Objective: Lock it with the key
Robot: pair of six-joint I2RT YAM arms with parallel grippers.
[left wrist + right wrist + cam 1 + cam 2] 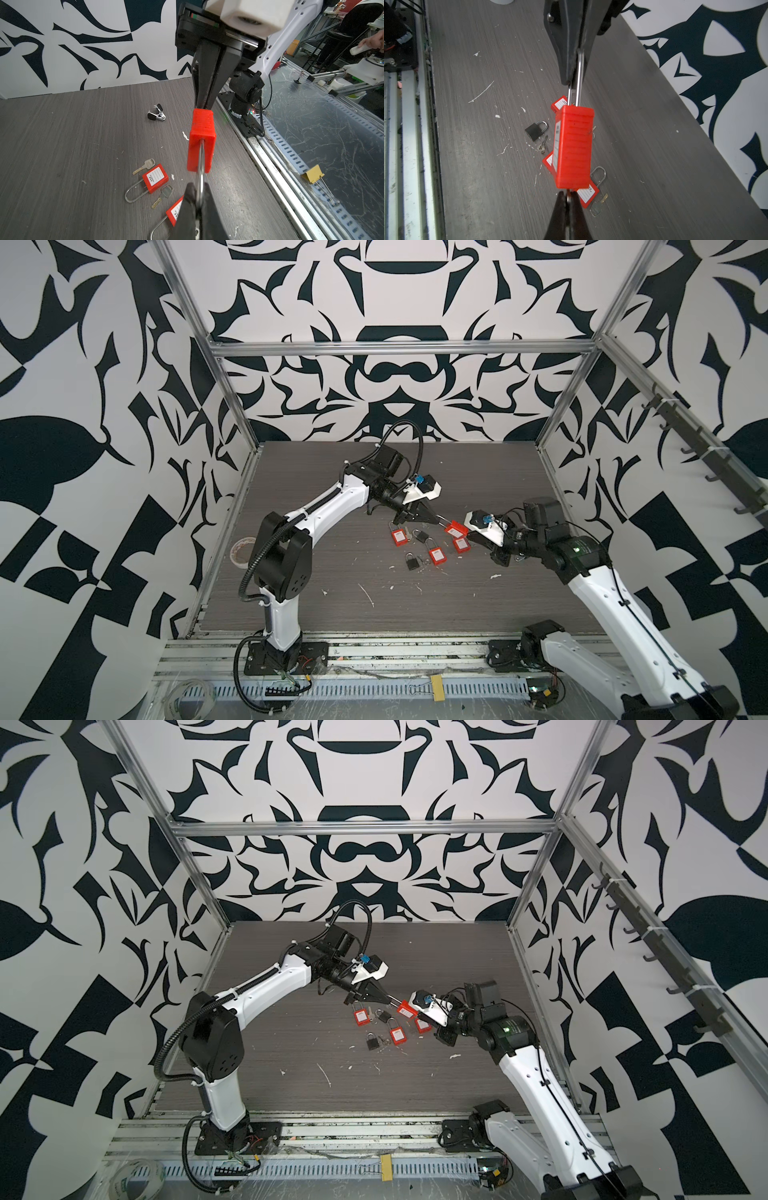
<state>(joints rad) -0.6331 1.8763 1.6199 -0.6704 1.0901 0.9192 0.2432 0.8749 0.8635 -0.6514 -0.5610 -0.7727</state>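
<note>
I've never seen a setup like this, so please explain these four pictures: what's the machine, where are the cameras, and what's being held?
These are two robot arms mounted at the edge of a grey table. Both top views look down on everything from overhead; the other two pictures come from a camera on each arm's wrist. The left hand is shut on the metal shackle of a red padlock, holding it in the air. The right hand is shut at the lock's bottom end, probably on a key that is hidden. On the table lie three more red padlocks, two small black padlocks, loose keys and a staple remover.
</note>
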